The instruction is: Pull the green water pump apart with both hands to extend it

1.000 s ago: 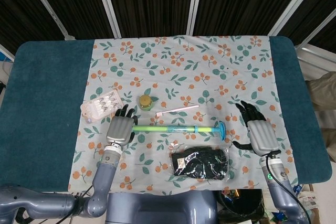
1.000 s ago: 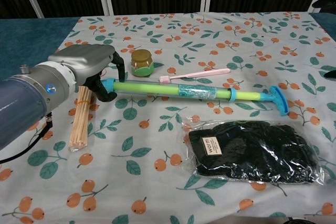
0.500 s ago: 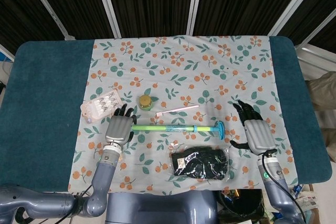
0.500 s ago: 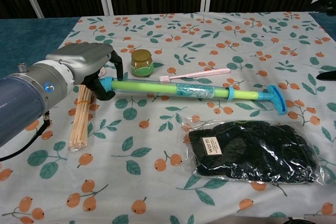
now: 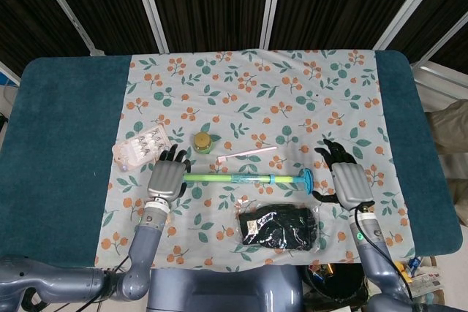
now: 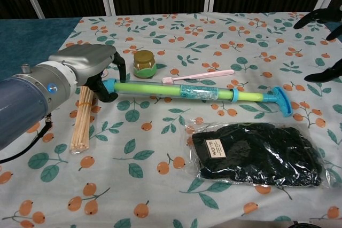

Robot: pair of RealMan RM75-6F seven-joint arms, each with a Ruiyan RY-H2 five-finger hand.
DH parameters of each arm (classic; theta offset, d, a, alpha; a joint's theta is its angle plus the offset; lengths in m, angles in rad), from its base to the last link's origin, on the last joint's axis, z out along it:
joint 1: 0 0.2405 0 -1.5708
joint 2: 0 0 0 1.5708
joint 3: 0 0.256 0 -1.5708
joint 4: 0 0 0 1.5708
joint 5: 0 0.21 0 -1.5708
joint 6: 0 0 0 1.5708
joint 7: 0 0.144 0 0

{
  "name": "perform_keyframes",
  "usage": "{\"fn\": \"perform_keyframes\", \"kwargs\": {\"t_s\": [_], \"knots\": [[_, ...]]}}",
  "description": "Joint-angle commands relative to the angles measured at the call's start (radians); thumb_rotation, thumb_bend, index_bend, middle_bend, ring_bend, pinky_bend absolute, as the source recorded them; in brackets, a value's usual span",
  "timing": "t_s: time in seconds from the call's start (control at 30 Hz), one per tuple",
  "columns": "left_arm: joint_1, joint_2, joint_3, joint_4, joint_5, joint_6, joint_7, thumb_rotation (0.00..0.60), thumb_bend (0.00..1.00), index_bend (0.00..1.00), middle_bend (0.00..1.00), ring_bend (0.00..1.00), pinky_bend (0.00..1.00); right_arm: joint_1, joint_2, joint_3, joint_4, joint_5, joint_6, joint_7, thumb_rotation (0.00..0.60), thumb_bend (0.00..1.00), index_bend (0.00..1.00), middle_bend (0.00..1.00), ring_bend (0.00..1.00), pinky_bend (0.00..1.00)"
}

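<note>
Beside pump handle [image 5: 309, 180], right hand [image 5: 346, 180] spread

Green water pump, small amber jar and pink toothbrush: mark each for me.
green water pump [image 6: 160, 89]: chest view, on the green barrel.
small amber jar [image 6: 144, 63]: chest view, on its side.
pink toothbrush [image 6: 200, 76]: chest view, mid-handle.

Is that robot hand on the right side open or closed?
Open: the right hand has its fingers spread, holding nothing, beside the green pump's blue handle.

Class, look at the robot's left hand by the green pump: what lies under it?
Under the left hand lie the pump's blue end, which it holds, and the top of a bundle of wooden sticks. How far the bundle runs beneath the hand is covered.
</note>
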Motion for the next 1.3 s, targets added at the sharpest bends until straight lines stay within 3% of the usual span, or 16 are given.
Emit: {"fn": "perform_keyframes", "kwargs": {"t_s": [0.03,0.23,0.53,0.93,1.3], "knots": [[-0.002,0.001,-0.002,0.0,-0.001,-0.002,-0.003,0.6,0.4,0.52,0.17,0.03,0.16,0.03,-0.04,0.013,0.027,0.039,-0.017,-0.017,0.6,0.1,0.3,0.08,0.07,0.17],[0.0,0.006,-0.002,-0.003,0.001,-0.005,-0.016,0.6,0.4,0.52,0.17,0.03,0.16,0.07,-0.13,0.03,0.101,0.122,-0.034,-0.026,0.6,0.13,0.37,0.1,0.08,0.17],[-0.005,0.023,-0.015,-0.005,-0.01,-0.024,-0.031,0.6,0.4,0.52,0.17,0.03,0.16,0.117,-0.241,0.038,0.221,0.213,-0.055,-0.039,0.6,0.15,0.38,0.1,0.08,0.17],[-0.008,0.03,-0.007,0.003,-0.022,-0.035,-0.042,0.6,0.4,0.52,0.17,0.03,0.16,0.148,-0.304,0.061,0.334,0.293,-0.079,-0.029,0.6,0.16,0.38,0.1,0.08,0.17],[-0.014,0.031,-0.01,0.013,-0.029,-0.043,-0.051,0.6,0.4,0.52,0.17,0.03,0.16,0.163,-0.331,0.07,0.371,0.345,-0.089,-0.034,0.6,0.17,0.41,0.1,0.08,0.17]]}}
